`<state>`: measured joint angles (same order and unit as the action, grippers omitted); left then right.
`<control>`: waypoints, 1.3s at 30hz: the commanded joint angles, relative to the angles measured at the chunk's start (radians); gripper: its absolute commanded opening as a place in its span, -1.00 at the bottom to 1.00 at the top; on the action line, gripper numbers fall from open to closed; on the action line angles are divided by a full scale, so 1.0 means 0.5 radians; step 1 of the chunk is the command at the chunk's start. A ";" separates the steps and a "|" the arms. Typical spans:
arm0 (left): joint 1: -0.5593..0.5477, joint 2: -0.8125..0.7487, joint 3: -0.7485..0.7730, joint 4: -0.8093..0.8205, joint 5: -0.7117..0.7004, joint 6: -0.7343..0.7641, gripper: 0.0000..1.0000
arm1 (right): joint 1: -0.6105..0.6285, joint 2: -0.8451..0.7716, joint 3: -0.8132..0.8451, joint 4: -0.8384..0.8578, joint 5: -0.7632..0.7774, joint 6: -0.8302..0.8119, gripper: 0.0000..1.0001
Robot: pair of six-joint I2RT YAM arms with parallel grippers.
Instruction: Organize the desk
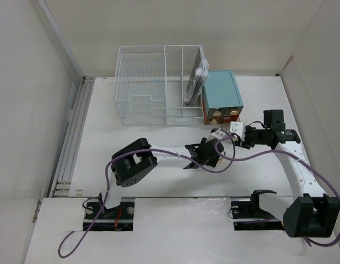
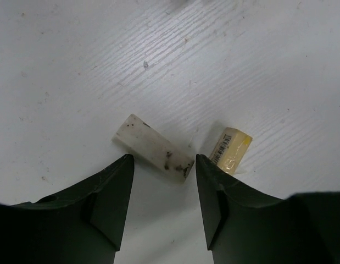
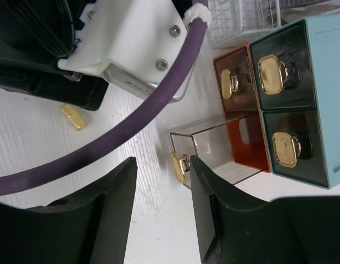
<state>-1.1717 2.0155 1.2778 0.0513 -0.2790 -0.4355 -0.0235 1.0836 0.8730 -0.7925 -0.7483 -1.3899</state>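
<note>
Left pincer (image 2: 163,160) over two small blocks (image 2: 153,146) (image 2: 231,149)

Your top camera sits high above and behind the arm bases (image 1: 106,212). It looks down and forward, so the bases lie at 6 o'clock and the whole desk (image 1: 104,143) shows from afar. Your left wrist camera stares almost straight down past the left tool (image 2: 164,159), very near the desk. Your right wrist camera looks past the right tool (image 3: 163,160), close to the teal drawer box (image 3: 323,82). The top view shares that box, at 1 o'clock from the bases.
</note>
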 commanded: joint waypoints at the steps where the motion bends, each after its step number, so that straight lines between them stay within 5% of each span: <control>1: -0.004 0.022 0.025 -0.133 -0.040 -0.031 -0.05 | -0.005 -0.032 -0.016 0.024 -0.138 0.013 -0.02; 10: 0.015 0.089 0.135 -0.238 -0.077 -0.095 0.07 | -0.070 -0.050 -0.056 -0.013 -0.264 0.013 -0.02; 22: 0.052 0.105 0.093 -0.299 -0.098 -0.114 -0.78 | -0.223 -0.087 -0.056 -0.191 -0.289 -0.144 -0.02; 30: 0.128 -0.272 -0.175 -0.183 -0.093 -0.114 -0.88 | -0.223 0.051 -0.184 -0.535 -0.197 -1.121 0.11; 39: 0.275 -0.699 -0.444 -0.047 0.138 -0.151 -1.00 | -0.067 0.342 -0.056 -0.553 -0.142 -1.144 0.14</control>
<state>-1.0485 1.7664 1.0985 -0.0067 -0.2573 -0.4984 -0.0891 1.2247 0.7979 -1.0374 -0.8135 -1.9129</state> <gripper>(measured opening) 0.210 0.568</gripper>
